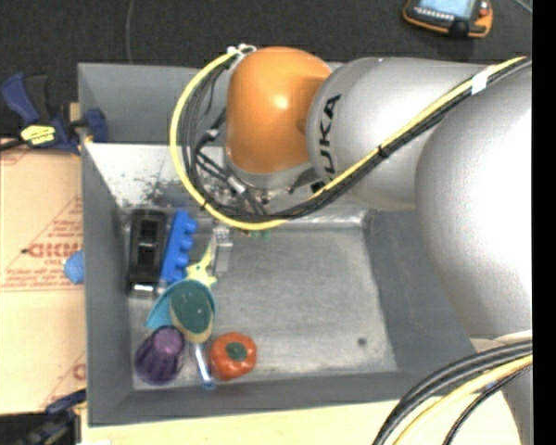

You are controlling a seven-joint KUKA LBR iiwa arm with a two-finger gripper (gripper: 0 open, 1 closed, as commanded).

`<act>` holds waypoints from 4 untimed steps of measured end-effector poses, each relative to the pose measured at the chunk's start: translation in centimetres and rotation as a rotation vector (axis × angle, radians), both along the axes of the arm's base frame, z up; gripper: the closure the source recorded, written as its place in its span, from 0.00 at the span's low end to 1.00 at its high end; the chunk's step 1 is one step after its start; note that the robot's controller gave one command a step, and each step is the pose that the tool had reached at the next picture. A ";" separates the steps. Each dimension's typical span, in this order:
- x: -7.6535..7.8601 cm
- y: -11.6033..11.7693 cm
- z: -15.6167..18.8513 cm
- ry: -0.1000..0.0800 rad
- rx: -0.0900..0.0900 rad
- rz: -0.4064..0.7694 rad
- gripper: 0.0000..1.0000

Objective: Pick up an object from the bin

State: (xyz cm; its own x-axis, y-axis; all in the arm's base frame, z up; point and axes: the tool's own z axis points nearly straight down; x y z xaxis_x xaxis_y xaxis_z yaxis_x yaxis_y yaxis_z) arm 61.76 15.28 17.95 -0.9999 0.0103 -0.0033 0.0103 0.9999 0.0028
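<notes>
arm (417, 146) reaches in from the bin's right side. the orange cover (271, 109) on its wrist sits over the back-left part of the bin (306, 295). jaws hang under that cover and are mostly hidden by it. only a thin grey bit pokes out below, so can't tell if they're wide or narrow.

nearest thing is a blue studded block (176, 247), just left of that grey bit. it lies lengthwise along the left side, near the back wall. can't tell if they touch.

left of the block is a black boxy thing (146, 248), close to the left wall. just in front of the jaws is a small pale yellow piece (201, 269), with a teal round cup-like thing (193, 310) up against it.

front-left corner has a purple cup (159, 355) and an orange tomato-shaped toy (233, 356) with a green top. a thin blue stick (204, 371) lies between those two.
</notes>
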 end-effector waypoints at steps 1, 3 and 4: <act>0.0 0.0 0.0 0.000 0.000 0.000 0.00; -3.8 2.7 -6.0 -0.005 0.001 0.008 0.00; -5.1 4.8 3.6 -0.009 0.004 -0.117 0.00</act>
State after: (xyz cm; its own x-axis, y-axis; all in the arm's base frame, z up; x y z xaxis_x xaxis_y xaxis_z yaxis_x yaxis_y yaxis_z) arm 56.61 20.10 21.57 -0.9918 0.1274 -0.0122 0.1273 0.9918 0.0077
